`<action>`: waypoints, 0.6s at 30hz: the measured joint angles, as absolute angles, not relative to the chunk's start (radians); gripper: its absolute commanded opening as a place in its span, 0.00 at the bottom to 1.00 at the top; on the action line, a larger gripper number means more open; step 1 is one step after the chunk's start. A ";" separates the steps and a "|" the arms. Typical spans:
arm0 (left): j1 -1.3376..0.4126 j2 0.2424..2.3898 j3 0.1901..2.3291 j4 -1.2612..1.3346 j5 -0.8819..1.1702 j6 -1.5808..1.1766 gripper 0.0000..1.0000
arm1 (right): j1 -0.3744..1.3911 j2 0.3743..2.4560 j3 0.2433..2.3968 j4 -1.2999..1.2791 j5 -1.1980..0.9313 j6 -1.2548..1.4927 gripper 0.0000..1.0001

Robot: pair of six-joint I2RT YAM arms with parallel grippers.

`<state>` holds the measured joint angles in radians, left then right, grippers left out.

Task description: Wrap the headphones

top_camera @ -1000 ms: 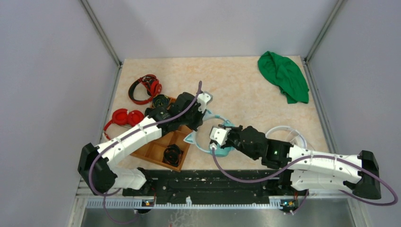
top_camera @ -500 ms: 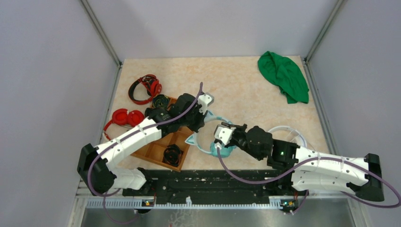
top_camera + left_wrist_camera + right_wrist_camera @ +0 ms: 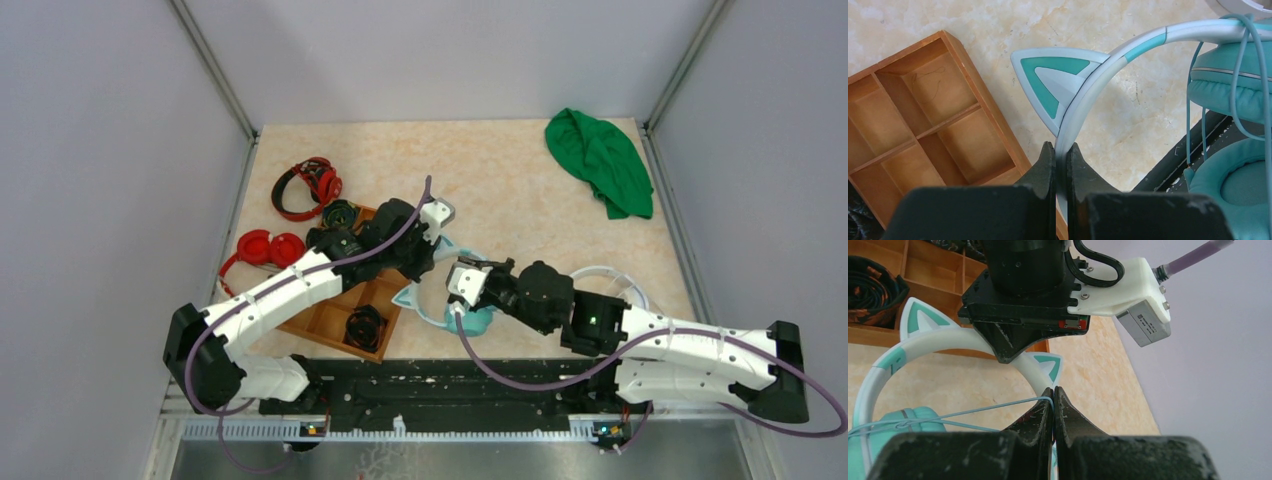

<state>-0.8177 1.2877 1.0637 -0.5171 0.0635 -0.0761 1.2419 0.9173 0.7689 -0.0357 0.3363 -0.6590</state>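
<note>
The teal headphones (image 3: 478, 320) with a pale cat-ear headband (image 3: 460, 250) are held up above the table's front centre. My left gripper (image 3: 428, 262) is shut on the headband (image 3: 1108, 65) just below a cat ear (image 3: 1053, 82). The two teal ear cups (image 3: 1228, 95) sit to its right, with the thin cable (image 3: 1235, 75) looped over them. My right gripper (image 3: 462, 300) is shut on the pale cable (image 3: 983, 410). The cable runs taut to the left toward an ear cup (image 3: 903, 422). The headband (image 3: 938, 342) arches just beyond its fingertips (image 3: 1053, 392).
A wooden divided tray (image 3: 340, 315) with rolled-up dark patterned cloths lies left of the headphones. Red headphones (image 3: 308, 187) and another red pair (image 3: 262, 250) lie at the left. White headphones (image 3: 610, 280) lie under the right arm. A green cloth (image 3: 600, 160) lies at the back right.
My right gripper has shifted a little right and then slightly back toward the headband, still holding the cable. My left gripper has stayed clamped on the headband.
</note>
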 measured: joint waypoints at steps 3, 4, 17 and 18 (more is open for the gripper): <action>-0.818 1.288 1.064 -0.517 0.085 -0.070 0.00 | 1.242 0.918 0.768 -0.034 0.358 -0.684 0.00; -0.818 1.288 1.064 -0.517 0.094 -0.067 0.00 | 1.242 0.918 0.768 -0.034 0.367 -0.693 0.00; -0.827 1.267 1.053 -0.518 0.104 0.004 0.00 | 1.244 0.893 0.784 -0.133 0.437 -0.831 0.00; -0.827 1.267 1.053 -0.519 0.105 0.006 0.00 | 1.244 0.897 0.795 -0.152 0.441 -0.837 0.00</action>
<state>-0.8268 1.2667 1.0527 -0.5194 0.1051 0.0063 1.2442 0.8967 0.7948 -0.1524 0.4408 -0.8368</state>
